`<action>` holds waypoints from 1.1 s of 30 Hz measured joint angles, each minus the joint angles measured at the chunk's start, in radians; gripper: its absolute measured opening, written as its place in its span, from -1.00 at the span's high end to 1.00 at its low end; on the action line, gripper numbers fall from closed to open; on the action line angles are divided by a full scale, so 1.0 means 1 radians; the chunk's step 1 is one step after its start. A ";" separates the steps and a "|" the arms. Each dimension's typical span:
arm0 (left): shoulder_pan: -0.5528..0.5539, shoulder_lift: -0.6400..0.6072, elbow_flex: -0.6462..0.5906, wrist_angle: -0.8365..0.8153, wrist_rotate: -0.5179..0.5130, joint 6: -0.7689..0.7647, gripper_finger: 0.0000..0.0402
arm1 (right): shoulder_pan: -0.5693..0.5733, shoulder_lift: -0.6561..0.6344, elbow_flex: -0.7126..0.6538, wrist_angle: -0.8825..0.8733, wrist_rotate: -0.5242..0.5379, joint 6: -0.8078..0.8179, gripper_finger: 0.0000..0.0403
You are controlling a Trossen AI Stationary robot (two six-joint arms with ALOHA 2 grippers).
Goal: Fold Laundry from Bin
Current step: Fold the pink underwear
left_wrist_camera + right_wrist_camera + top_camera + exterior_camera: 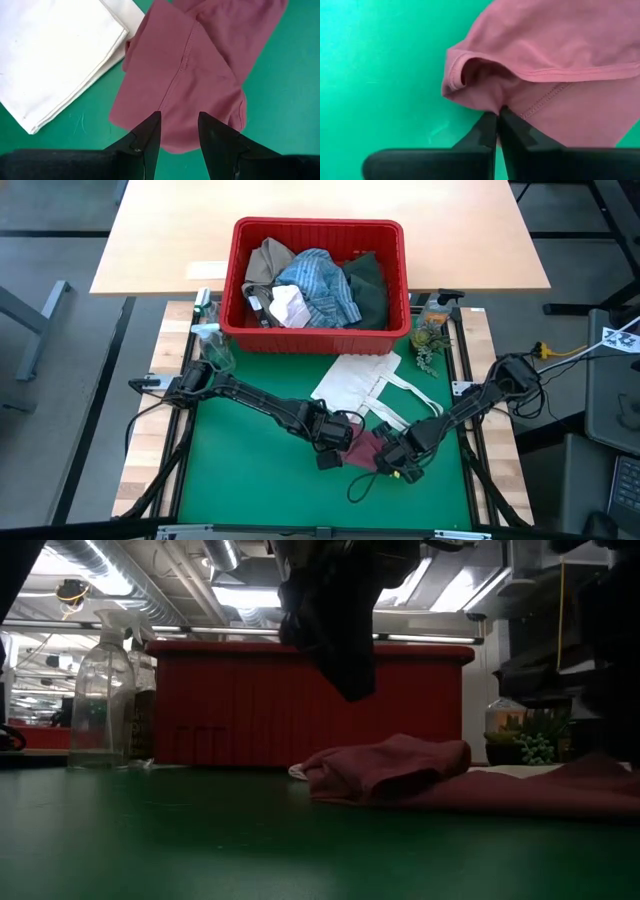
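The small maroon cloth (366, 448) lies crumpled on the green mat, near the front, and also shows in the low view (390, 772). My left gripper (180, 122) is open and hovers above the cloth's left part (190, 75), clear of it in the low view (340, 640). My right gripper (497, 114) is shut on the cloth's near-right edge. The red bin (318, 275) stands at the far side, holding the blue-white striped shirt (320, 285), the tan garment (265, 260), the dark green garment (370, 285) and a small white cloth (290, 308). My right gripper pinches a puckered bit of the maroon cloth (492, 102) between its two fingers, right beside a hemmed, curled-over edge (455, 75). The fingers slant down from the table's right side. One layer or several, I cannot tell. The cloth lies slack on the mat.
A flat white tote bag (362, 380) with loop handles lies between the bin and the maroon cloth, and shows in the left wrist view (55, 55). A clear spray bottle (210, 345) stands at the left, a small plant (430, 335) at the right. Bare green mat (250, 480) lies near left.
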 joint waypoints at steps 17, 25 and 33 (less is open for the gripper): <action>-0.010 0.000 0.000 0.018 0.000 -0.059 0.38 | 0.092 -0.032 0.248 -0.188 0.118 -0.036 0.98; -0.009 0.000 0.000 0.003 0.028 -0.093 0.38 | -0.006 -0.034 0.291 -0.047 0.311 -0.137 0.98; -0.029 -0.042 0.000 -0.146 0.049 -0.163 0.38 | -0.111 -0.034 0.291 0.036 0.309 -0.148 0.98</action>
